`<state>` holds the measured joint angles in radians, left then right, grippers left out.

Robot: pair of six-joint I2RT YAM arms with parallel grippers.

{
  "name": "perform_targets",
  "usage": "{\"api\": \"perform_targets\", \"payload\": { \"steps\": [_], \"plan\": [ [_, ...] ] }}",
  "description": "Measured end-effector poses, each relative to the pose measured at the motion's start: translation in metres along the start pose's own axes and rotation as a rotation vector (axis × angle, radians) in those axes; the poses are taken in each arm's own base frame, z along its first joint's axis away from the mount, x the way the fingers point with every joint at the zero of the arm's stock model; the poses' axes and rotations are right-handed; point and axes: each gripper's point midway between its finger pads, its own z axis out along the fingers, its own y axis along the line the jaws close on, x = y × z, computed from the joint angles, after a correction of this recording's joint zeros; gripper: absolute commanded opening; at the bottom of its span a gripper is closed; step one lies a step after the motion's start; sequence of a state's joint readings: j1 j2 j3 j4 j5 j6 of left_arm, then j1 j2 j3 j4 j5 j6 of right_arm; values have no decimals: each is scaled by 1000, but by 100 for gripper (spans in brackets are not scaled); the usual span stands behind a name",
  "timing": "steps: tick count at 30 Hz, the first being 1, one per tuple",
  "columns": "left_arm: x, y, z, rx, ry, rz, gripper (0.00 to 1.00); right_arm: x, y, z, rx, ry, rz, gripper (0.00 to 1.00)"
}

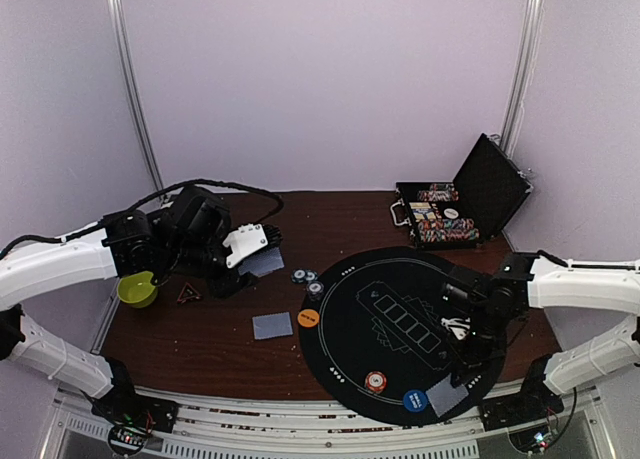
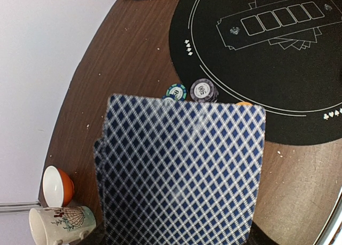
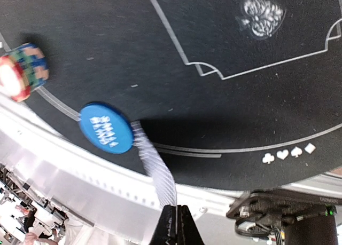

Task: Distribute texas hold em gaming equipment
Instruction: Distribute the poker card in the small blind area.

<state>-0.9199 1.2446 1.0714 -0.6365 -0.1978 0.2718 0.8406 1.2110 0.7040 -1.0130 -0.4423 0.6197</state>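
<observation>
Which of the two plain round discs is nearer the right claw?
The blue disc, at the near edge of the black mat, by the right claw; the orange disc lies at its left edge.

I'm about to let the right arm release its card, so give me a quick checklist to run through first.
1. Right gripper shut on its card: ok.
2. Card over the black mat: ok.
3. Card clear of blue disc: cannot tell, its far end meets the disc's edge.
4. Striped chip stack apart from card: ok.
5. Left gripper holding patterned cards: ok, they fill its wrist view.
</observation>
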Motion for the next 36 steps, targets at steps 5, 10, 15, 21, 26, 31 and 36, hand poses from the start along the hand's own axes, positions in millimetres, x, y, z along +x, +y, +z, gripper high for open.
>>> {"api": "perform_targets", "payload": {
  "steps": [5, 10, 15, 21, 26, 31, 36],
  "plan": [
    [0, 0, 0, 0, 0, 0, 61, 1, 14, -22, -22, -7, -28, 0],
    [0, 0, 0, 0, 0, 0, 61, 6, 50, -23, -188, -8, -96, 0],
    [0, 0, 0, 0, 0, 0, 61, 6, 90, -8, -352, -7, -161, 0],
    [0, 0, 0, 0, 0, 0, 61, -7, 102, 13, -349, 12, -192, 0],
    [0, 0, 0, -1, -1, 1, 61, -10, 98, 26, -312, 44, -213, 0],
    [0, 1, -1, -3, -4, 0, 61, -10, 101, 22, -314, 39, -257, 0],
    [0, 1, -1, -4, -3, 0, 61, -7, 114, 9, -335, 37, -340, 0]
  ]
}}
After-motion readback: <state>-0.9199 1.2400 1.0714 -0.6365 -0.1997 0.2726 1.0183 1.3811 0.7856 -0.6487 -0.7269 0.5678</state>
